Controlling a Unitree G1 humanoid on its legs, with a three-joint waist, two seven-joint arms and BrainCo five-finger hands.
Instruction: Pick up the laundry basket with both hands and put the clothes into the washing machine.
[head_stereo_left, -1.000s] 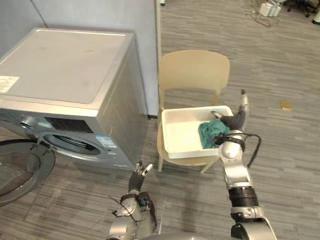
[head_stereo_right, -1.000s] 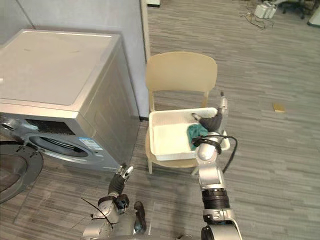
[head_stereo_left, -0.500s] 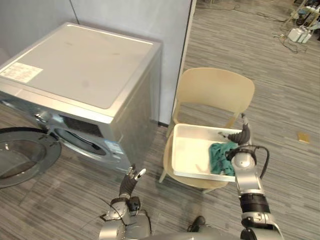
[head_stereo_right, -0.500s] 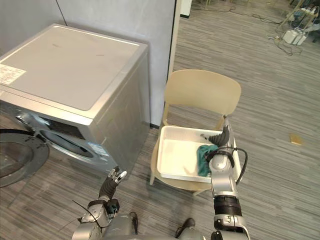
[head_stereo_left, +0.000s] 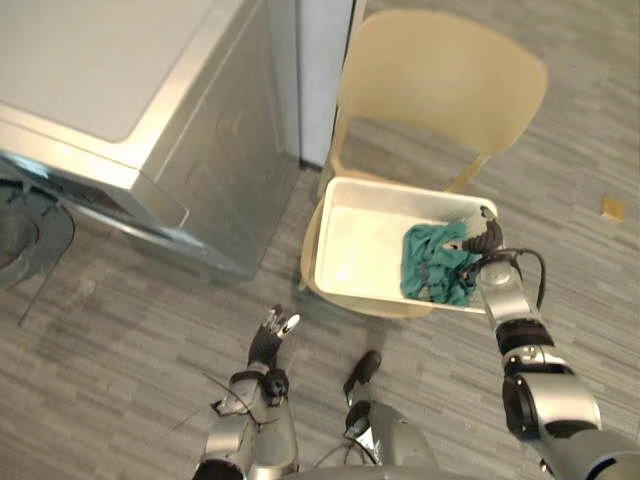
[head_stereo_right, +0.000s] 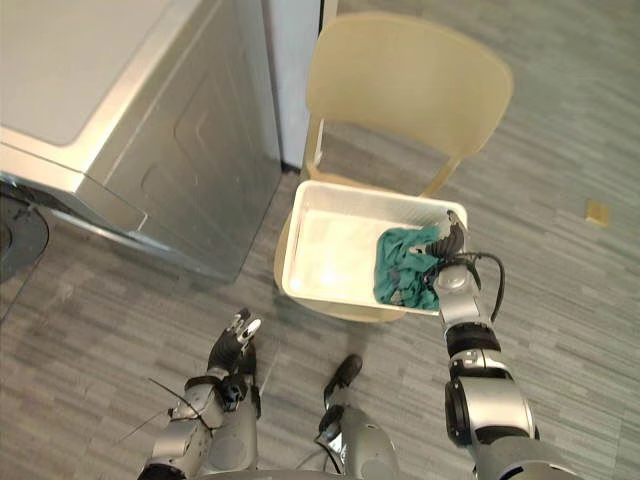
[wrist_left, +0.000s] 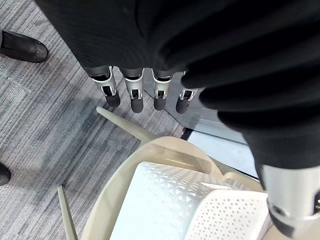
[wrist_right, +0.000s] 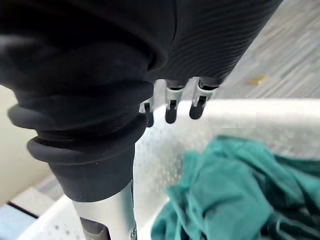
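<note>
The white perforated plastic laundry basket stands on the seat of a beige plastic chair, with a crumpled teal cloth in its right part. The right hand is at the basket's right rim, fingers stretched and holding nothing. The left hand hangs low over the floor, fingers relaxed, beside the silver washing machine.

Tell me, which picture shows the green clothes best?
The left eye view: the whole heap of teal clothes lies in the white basket, by the right hand. The right eye view shows nearly the same. The right wrist view shows part, very close. The left wrist view sees the basket's outer wall.
</note>
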